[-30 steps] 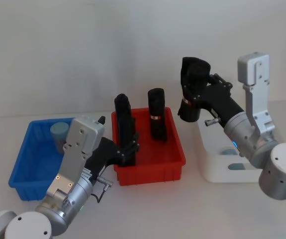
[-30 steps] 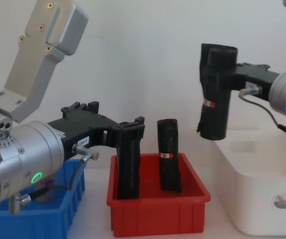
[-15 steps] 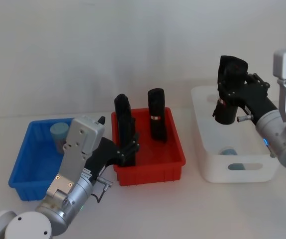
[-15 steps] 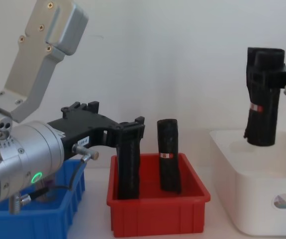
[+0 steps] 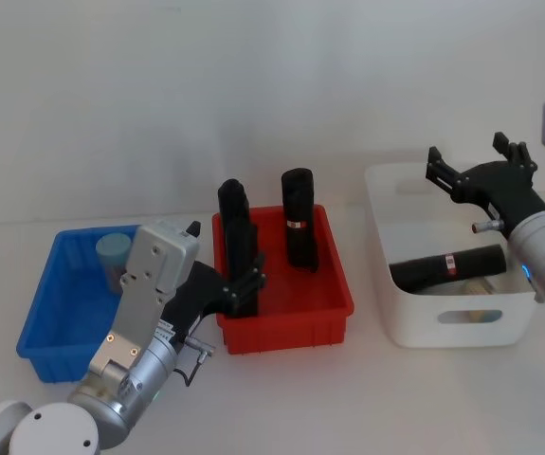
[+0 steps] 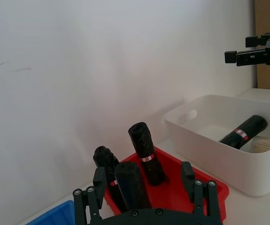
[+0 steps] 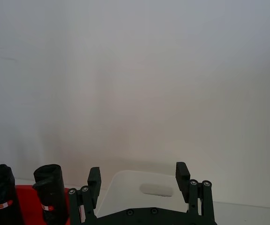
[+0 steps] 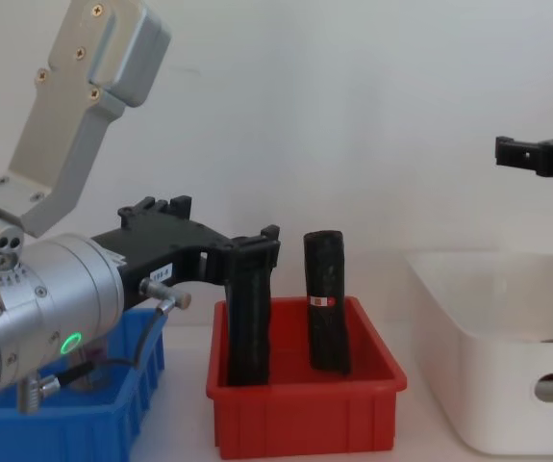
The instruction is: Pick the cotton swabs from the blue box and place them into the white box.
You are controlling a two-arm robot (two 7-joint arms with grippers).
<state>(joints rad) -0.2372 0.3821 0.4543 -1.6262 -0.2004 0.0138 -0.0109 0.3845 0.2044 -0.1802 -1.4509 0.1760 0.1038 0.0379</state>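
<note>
Your right gripper (image 5: 481, 163) hangs above the white box (image 5: 395, 322) with its jaws spread wide and nothing between them. A black roll (image 5: 447, 266) lies on its side inside that box, with pale swab sticks showing just beside it on the box floor. Judged against the task, this is the wrong item; the step in hand reads as a release over the white box with the gripper free for its next pick.

One jar of cotton swabs (image 5: 113, 258), pale blue lid up, stands in the blue box (image 5: 59, 365) at its far corner, well apart from the white box. The red bin (image 5: 291, 327) sits between the two, holding three upright black rolls.

Your left gripper (image 5: 245, 284) is level and reaches forward from over the blue box to the red bin's near corner, its fingers set either side of the nearest upright roll (image 8: 250, 318). They are open, not clamped on it.

The next move calls for an arm to go to the blue box, drop over the jar and close on its body below the lid, then carry it past the red bin. Keep clear of the upright rolls.
</note>
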